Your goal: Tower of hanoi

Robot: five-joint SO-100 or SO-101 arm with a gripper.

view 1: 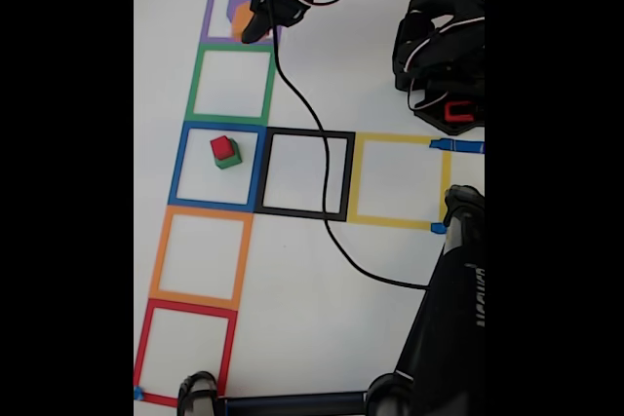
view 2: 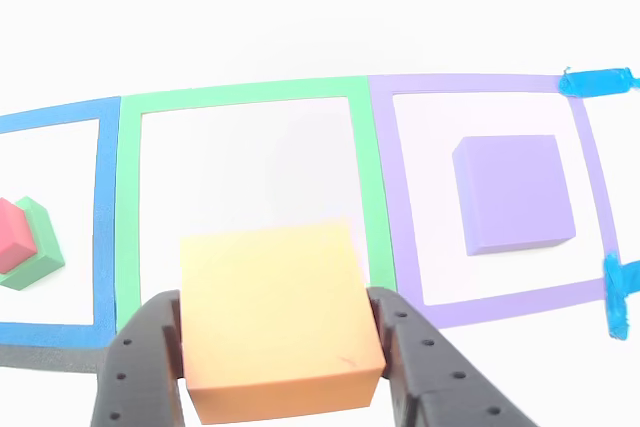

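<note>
My gripper is shut on the orange cube, one black finger on each side of it. The cube hangs over the green tape square. In the fixed view the gripper and the orange cube sit at the top left, over the purple tape square. The purple cube rests alone inside the purple square, partly hidden under the gripper in the fixed view. The red cube sits on top of the green cube in the blue square; both also show at the left edge, red cube, green cube.
A column of tape squares runs down the left: green, blue, orange, red. Black and yellow squares branch right. A black cable crosses the black square. The arm base and a black stand occupy the right.
</note>
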